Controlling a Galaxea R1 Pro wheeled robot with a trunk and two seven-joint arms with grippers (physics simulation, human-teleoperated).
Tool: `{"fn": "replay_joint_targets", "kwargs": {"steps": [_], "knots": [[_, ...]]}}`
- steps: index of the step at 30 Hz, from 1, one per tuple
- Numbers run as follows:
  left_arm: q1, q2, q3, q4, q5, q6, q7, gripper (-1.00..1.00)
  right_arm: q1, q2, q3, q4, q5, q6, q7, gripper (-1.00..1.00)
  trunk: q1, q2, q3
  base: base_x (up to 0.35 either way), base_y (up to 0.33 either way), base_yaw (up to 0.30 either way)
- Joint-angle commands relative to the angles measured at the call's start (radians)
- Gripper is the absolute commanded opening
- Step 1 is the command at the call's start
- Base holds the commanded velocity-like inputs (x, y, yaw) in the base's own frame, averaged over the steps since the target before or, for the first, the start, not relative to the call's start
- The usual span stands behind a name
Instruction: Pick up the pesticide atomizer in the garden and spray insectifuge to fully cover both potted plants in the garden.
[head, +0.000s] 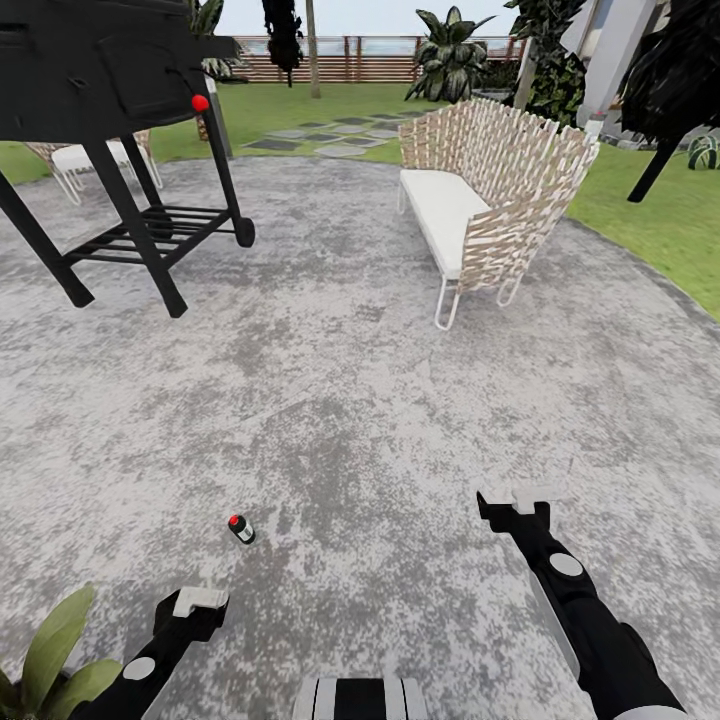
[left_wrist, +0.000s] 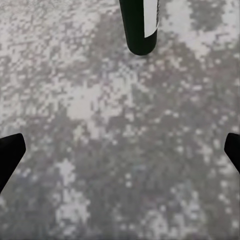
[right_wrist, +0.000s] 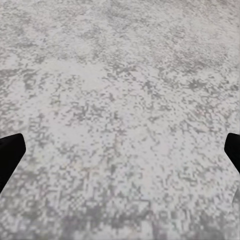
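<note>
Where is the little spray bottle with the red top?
In the head view, the small dark spray bottle with a red cap stands on the grey mottled patio, just ahead of the left hand, low and left of centre.

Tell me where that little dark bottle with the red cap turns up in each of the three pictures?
Head view: the bottle stands on the grey mottled patio, low and left of centre, just ahead of the left pincer.
Left wrist view: a dark cylinder with a white label at the upper edge, likely the same bottle.
Right wrist view: not in it.
Shared landmark: the mottled patio surface.
</note>
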Motion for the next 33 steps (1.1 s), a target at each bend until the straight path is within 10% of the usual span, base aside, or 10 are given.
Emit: {"fn": "replay_joint_targets", "kwargs": {"steps": [1,33], "knots": [[-0.001,-0.001,0.008,0.001,-0.007,-0.004,-0.006,1.0,0.0,0.0,0.0,-0.002,0.001,0.006,0.0,1.0,0.0,0.0,-0.001,0.0,0.0,0.0],[-0.001,-0.002,0.008,-0.001,-0.007,-0.004,-0.006,1.0,0.0,0.0,0.0,-0.002,0.001,0.006,0.0,1.0,0.0,0.0,-0.001,0.104,0.012,0.0]]}}
